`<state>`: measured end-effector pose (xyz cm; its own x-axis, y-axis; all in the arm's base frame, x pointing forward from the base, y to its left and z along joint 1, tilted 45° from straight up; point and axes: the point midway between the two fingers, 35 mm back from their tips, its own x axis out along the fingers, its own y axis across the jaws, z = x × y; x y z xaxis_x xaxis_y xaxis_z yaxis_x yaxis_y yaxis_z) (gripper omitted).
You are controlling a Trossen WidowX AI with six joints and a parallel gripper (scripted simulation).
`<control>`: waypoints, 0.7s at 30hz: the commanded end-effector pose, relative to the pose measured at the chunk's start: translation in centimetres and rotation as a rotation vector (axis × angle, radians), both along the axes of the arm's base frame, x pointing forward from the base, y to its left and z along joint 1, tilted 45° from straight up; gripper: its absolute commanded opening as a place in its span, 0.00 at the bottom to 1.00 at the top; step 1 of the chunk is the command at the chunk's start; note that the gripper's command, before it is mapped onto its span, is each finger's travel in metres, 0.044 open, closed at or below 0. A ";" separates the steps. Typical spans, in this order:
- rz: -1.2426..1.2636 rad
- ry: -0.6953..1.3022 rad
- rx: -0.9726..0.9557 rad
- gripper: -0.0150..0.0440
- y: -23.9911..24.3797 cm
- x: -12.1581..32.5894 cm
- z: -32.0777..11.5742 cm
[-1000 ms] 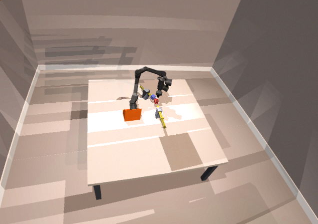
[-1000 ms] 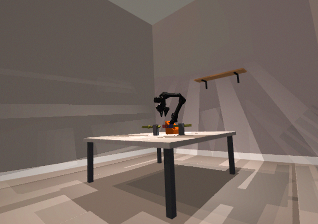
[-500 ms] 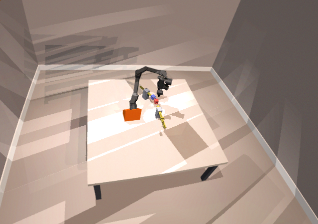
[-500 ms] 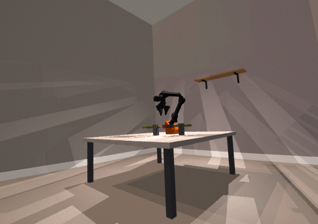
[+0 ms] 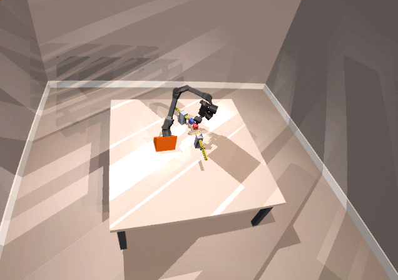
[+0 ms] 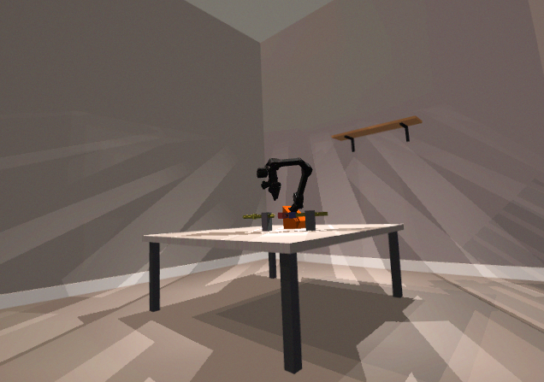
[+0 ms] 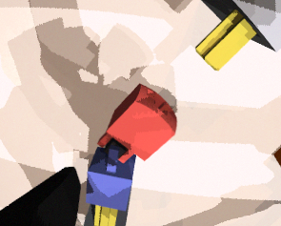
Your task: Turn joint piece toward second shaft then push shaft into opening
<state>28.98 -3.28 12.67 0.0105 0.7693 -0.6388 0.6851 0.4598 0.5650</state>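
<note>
The red joint piece [image 5: 195,126] [image 6: 280,215] [image 7: 144,128] hangs on the blue hinge fork [image 5: 191,121] [image 7: 110,190] at the end of the fixed yellow shaft [image 5: 177,109] [image 6: 324,214] [image 7: 105,216]. Its open end faces roughly toward the second yellow shaft [image 5: 203,152] [image 6: 251,216] [image 7: 232,42]; exact alignment is hard to tell. A gap separates the second shaft's end from the red piece. My gripper [image 5: 203,119] [image 6: 275,197] is open and empty, above the joint and touching nothing. In the wrist view one black finger shows at lower left, the other barely at the right edge.
A grey block [image 5: 182,119] [image 6: 310,220] bears the fixed shaft; another grey block [image 5: 198,141] [image 6: 266,221] [image 7: 275,18] bears the second shaft. The arm's orange base [image 5: 165,143] [image 6: 287,222] stands beside them on the pale table [image 5: 154,190] [image 6: 210,239].
</note>
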 end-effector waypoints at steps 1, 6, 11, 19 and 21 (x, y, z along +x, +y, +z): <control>-0.097 0.131 0.049 1.00 -0.2 -0.1 -1.4; -0.196 0.262 0.094 1.00 -0.5 -0.2 -2.7; -0.291 0.396 0.139 1.00 -0.7 -0.4 -4.0; -0.437 0.616 0.211 1.00 -1.1 -0.7 -6.0; -0.472 0.672 0.229 1.00 -1.2 -0.8 -6.5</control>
<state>28.49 -4.43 7.27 0.0292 0.8729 -0.4871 0.9914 0.0370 0.1258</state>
